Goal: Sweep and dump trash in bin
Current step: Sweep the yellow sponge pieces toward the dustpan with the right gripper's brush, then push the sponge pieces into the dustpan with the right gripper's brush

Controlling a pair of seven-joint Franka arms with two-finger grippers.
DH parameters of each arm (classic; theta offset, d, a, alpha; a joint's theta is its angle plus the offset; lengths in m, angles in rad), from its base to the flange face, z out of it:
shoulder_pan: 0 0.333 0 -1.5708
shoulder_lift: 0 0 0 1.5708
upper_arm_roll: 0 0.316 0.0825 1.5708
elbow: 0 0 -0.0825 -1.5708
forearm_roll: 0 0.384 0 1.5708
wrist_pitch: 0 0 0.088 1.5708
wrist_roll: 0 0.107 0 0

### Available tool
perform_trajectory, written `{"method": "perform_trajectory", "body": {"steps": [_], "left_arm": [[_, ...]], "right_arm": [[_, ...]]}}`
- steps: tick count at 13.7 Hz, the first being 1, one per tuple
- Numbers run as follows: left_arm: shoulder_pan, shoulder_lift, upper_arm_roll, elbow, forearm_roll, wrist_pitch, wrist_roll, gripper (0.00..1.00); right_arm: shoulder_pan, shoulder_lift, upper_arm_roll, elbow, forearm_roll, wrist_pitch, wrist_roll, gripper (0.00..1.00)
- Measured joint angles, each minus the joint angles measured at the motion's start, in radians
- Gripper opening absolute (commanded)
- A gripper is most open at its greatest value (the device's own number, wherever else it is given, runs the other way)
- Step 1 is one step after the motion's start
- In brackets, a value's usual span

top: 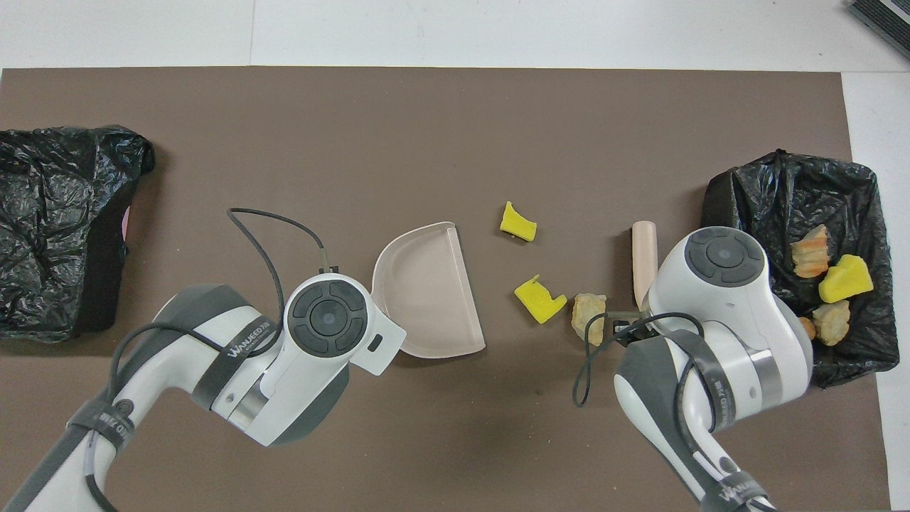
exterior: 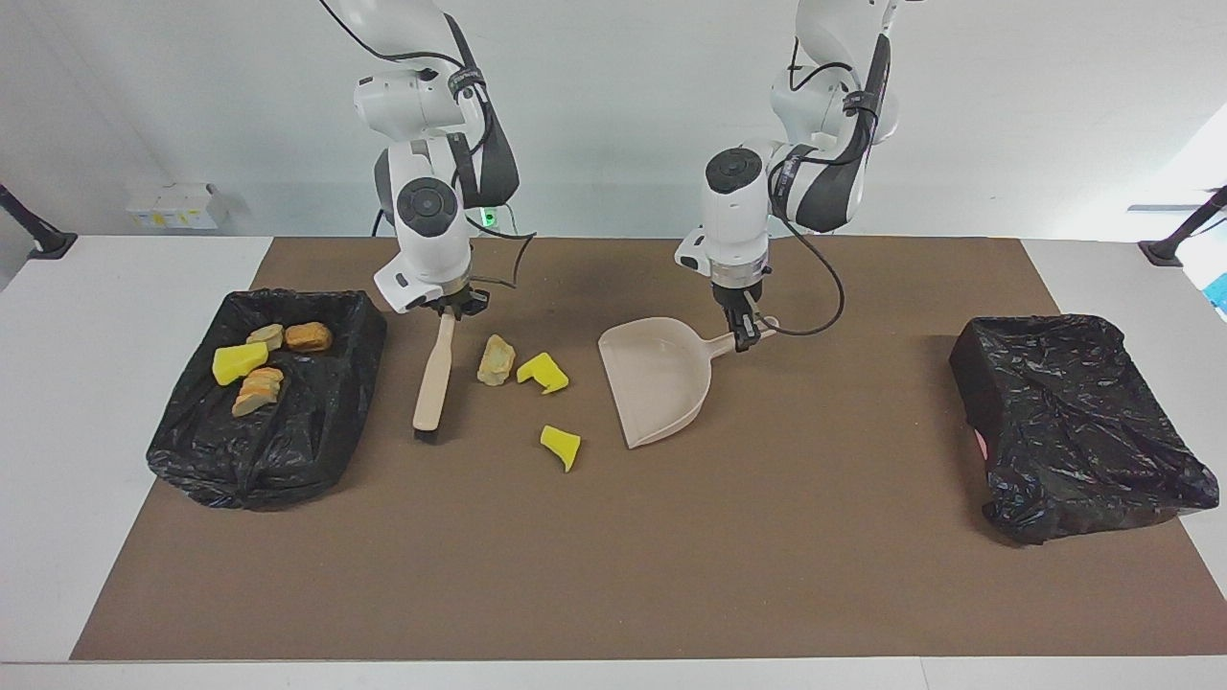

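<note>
Clamped in the left gripper [exterior: 745,337] is the dustpan [exterior: 659,381] handle; three trash pieces [exterior: 542,372] are scattered on the mat beside its mouth. Gripped in the right gripper [exterior: 449,311] is the brush [exterior: 432,374], between those pieces and the bin [exterior: 326,422], where more chunks [exterior: 259,364] are seen.

A brown mat [exterior: 613,537] is laid on a white table [exterior: 77,402]. Two black bags [exterior: 268,450] [exterior: 1074,450] are seen, with yellow wedges [exterior: 561,446] [exterior: 544,372], a tan lump [exterior: 497,359], and a beige dustpan [exterior: 661,379] and brush [exterior: 433,372].
</note>
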Motion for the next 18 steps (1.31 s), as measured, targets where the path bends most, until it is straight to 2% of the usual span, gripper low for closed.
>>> {"method": "perform_trajectory", "body": {"steps": [6, 11, 14, 18], "left_arm": [[0.000, 0.000, 0.000, -0.004, 0.002, 0.000, 0.001, 0.00], [0.000, 0.000, 0.000, -0.005, 0.002, 0.000, 0.001, 0.00], [0.000, 0.000, 0.000, -0.005, 0.002, 0.000, 0.001, 0.00], [0.000, 0.000, 0.000, -0.005, 0.002, 0.000, 0.001, 0.00]], "right_arm": [[0.027, 0.032, 0.012, -0.014, 0.027, 0.093, 0.013, 0.00], [0.120, 0.085, 0.014, -0.003, 0.053, 0.176, 0.125, 0.00], [0.200, 0.156, 0.016, 0.075, 0.054, 0.186, 0.186, 0.00], [0.294, 0.251, 0.025, 0.213, 0.134, 0.186, 0.191, 0.00]]}}
